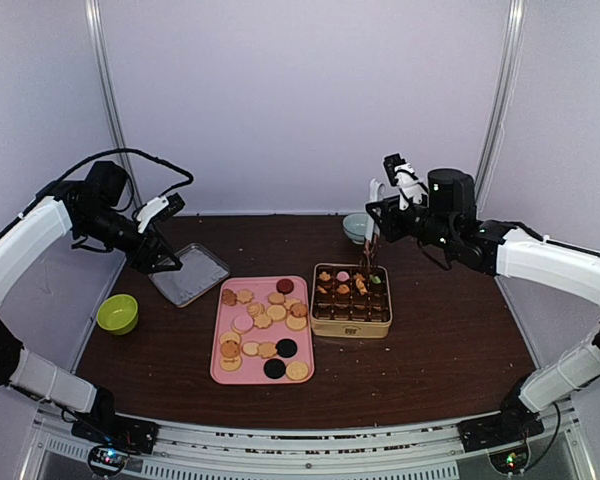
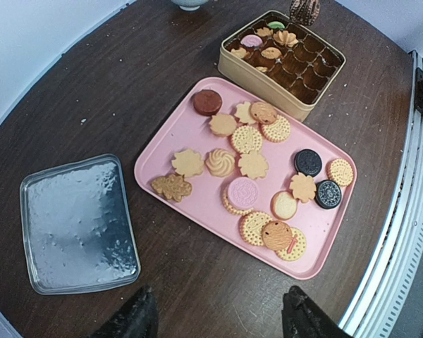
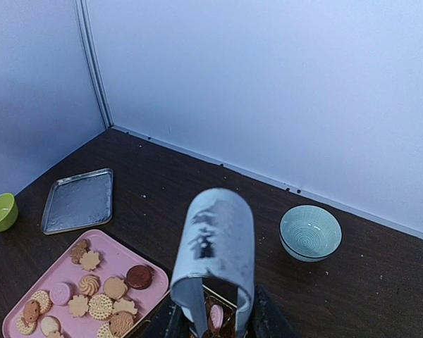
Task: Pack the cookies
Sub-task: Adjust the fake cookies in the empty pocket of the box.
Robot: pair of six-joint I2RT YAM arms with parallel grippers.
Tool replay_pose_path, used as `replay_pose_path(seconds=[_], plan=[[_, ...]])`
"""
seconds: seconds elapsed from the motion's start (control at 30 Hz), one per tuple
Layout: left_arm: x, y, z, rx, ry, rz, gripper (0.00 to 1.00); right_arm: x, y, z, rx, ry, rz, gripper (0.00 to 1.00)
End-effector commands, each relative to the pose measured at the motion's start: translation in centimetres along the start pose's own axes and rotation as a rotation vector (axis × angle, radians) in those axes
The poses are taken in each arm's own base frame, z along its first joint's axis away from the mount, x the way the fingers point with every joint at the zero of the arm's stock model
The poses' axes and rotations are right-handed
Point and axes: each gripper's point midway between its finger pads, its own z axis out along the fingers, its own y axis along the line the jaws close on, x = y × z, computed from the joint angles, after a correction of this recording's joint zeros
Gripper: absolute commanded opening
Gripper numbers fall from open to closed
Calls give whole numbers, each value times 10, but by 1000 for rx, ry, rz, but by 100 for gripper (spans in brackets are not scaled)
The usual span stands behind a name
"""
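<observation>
Now, most cookies lie on the pink tray, and a few sit in the gold tin just right of it. Left of the tray, the left gripper hangs with jaws wide and empty. Past its right edge, the right gripper has narrow jaws, pinching a long utensil.

A dark brown table carries a pink tray near the centre and a gold tin just beside it on the right. A silver tray lies far left, a green bowl sits at the left edge, and a pale blue bowl stands at the far side.
</observation>
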Motion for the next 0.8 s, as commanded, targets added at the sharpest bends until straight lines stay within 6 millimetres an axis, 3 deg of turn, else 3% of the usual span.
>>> replay_pose_path(seconds=[0.0,0.2,0.5,0.6,0.77], plan=[[-8,-4,-7,5,-34,24,63,-19,2,4,-1,-61,18,24],[-7,-3,-7,1,-30,22,62,-6,4,22,-7,-22,36,18],[-3,-4,-6,1,-19,24,62,24,-6,31,42,29,30,14],[-2,-4,-5,2,-17,23,62,21,-6,29,43,25,23,13],[-2,-4,-5,2,-18,23,62,-8,-1,16,2,-27,27,13]])
